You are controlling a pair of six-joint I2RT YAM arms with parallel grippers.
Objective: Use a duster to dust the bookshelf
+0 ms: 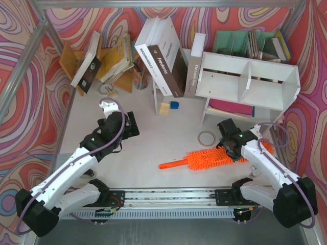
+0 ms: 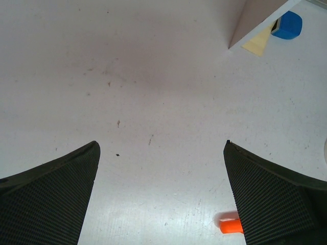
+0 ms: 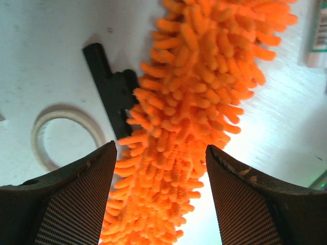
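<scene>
Although several books lean along the back of the table (image 1: pixel 153 148), little of their lettering can be made out: the large white book (image 1: pixel 163 64) carries a spine title starting "Fre", and the grey spine (image 1: pixel 196 64) beside it seems to begin "The Family", the rest being too small to read. The duster (image 1: pixel 204 159) lies flat on the table in front of the bookshelf (image 1: pixel 250 76) and apart from it, handle pointing toward the left arm's side. The right gripper (image 3: pixel 159 147) sits directly over the shaggy orange head, its jaws part-way open and astride it; fibres brush one pad while a sliver of light shows beside the other, so nothing is pinched. A tape roll (image 1: pixel 207 137) rests just beside the head. The left gripper (image 2: pixel 161 143) hovers over bare table with jaws spread wide and empty, the handle's orange tip (image 2: pixel 230 224) showing near one finger
</scene>
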